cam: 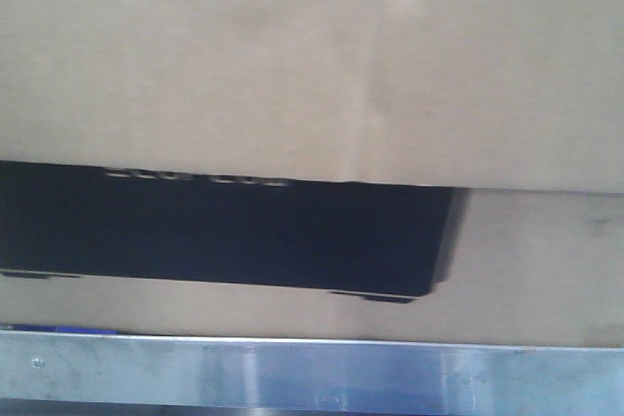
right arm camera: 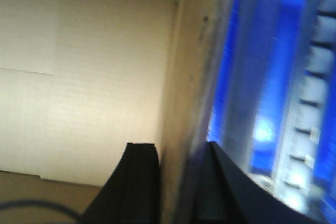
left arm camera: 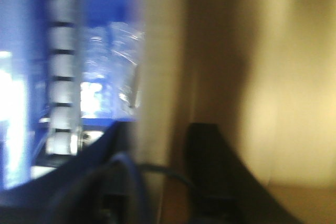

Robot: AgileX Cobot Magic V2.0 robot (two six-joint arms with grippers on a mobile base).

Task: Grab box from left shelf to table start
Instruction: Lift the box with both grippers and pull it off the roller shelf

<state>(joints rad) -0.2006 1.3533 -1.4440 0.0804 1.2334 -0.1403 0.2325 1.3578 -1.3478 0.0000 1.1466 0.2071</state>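
The brown cardboard box (cam: 312, 65) fills the front view, its wide black print (cam: 224, 231) across the lower half with pale lettering along the top edge. It stands on the shiny metal shelf (cam: 312, 372). In the left wrist view, my left gripper (left arm camera: 160, 150) straddles an upright wall of the box (left arm camera: 157, 77), one dark finger (left arm camera: 210, 150) inside and the other outside. In the right wrist view, my right gripper (right arm camera: 178, 153) clamps the opposite box wall (right arm camera: 184, 77) between its two black fingers. The table is out of view.
A small rivet (cam: 37, 362) marks the shelf ledge at the left. Blue framing with a white ribbed post (left arm camera: 63, 66) stands close outside the box on the left side. Similar blue and ribbed parts (right arm camera: 315, 77) lie outside on the right.
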